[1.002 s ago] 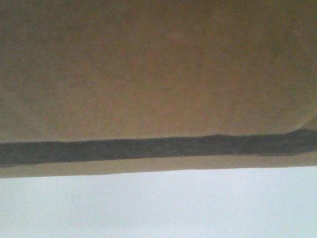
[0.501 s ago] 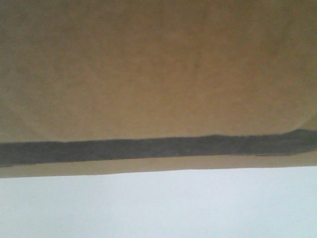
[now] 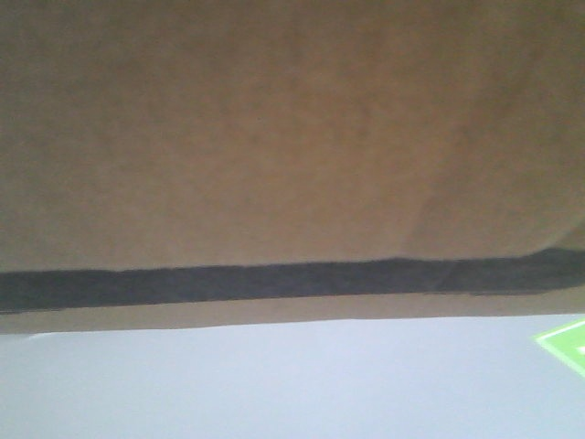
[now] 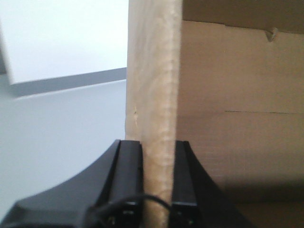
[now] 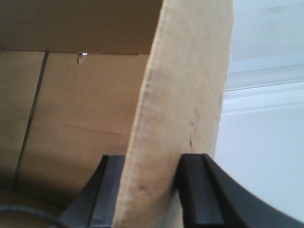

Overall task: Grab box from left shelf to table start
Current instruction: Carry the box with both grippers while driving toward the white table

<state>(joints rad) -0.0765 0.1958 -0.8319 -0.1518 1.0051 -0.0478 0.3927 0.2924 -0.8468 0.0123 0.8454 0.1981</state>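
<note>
The brown cardboard box (image 3: 292, 137) fills the upper two thirds of the front view, very close, with a dark band (image 3: 274, 282) along its lower part. My left gripper (image 4: 156, 145) is shut on the box's upright cardboard wall (image 4: 152, 71); its black fingers (image 4: 129, 161) press on either side. My right gripper (image 5: 153, 159) is shut on the opposite wall (image 5: 190, 71), which bows a little between the fingers (image 5: 194, 180). Both wrist views look into the box's bare interior (image 5: 76, 104). The left shelf is out of view.
A pale grey flat surface (image 3: 274, 384) lies below the box in the front view. A bright green marking (image 3: 567, 343) pokes in at the right edge. White walls and a grey strip (image 4: 71, 83) show beyond the box in the left wrist view.
The box's dark band sits slightly lower in the front view than a second ago. A green marking has come into sight at the right edge. Both grips are unchanged.
</note>
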